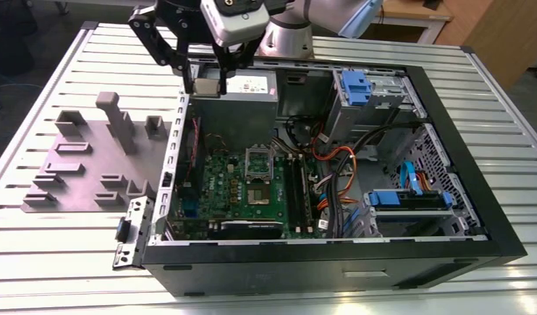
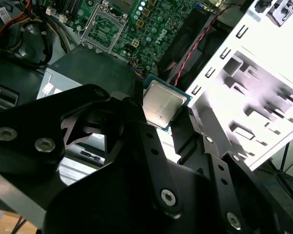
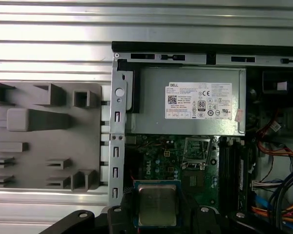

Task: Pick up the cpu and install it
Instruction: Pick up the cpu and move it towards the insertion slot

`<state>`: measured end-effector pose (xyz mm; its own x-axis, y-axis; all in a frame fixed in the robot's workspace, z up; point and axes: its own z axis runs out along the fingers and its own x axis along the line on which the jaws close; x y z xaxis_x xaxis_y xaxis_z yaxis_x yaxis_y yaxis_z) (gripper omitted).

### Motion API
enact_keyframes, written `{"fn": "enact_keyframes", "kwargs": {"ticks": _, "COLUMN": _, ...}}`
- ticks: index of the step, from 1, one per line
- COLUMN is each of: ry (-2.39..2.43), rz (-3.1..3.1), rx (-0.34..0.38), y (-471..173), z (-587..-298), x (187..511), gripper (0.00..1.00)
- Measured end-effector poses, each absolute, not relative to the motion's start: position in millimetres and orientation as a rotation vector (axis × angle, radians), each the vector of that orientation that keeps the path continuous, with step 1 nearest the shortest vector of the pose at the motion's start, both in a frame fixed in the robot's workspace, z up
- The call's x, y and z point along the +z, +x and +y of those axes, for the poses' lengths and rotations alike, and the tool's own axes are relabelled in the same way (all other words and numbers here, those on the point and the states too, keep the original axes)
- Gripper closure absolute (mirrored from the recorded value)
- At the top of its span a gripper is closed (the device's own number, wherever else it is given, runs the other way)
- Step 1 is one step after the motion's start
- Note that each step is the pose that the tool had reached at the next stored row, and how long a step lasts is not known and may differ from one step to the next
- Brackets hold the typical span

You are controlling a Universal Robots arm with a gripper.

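The black metal claw point(image 1: 203, 80) grips the small, square, silvery metal chip point(image 2: 161, 103). In the exterior view the flat green board point(image 1: 250, 190) lies at five o'clock from it.

Open case point(image 1: 338, 262) lies on its side on the slatted desk point(image 1: 40, 262). Gripper point(image 1: 204, 82) hangs over the case's far corner on the exterior view's left, just beside the PSU point(image 1: 250, 84). Its fingers are closed on the cpu point(image 1: 204, 87). Green board point(image 1: 237, 197) lies flat inside the case, with the socket point(image 1: 258, 161) near its middle, well apart from the gripper. Grey holder tray point(image 1: 76, 177) sits beside the case on the exterior view's left.
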<state>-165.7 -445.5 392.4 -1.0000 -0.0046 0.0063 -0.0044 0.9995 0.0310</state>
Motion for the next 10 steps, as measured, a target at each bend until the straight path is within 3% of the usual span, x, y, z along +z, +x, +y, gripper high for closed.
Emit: {"fn": "enact_keyframes", "kwargs": {"ticks": 10, "ry": 0.007, "rz": -3.135, "rx": -0.049, "y": -161.3, "z": -445.5, "x": 392.4, "gripper": 0.53}}
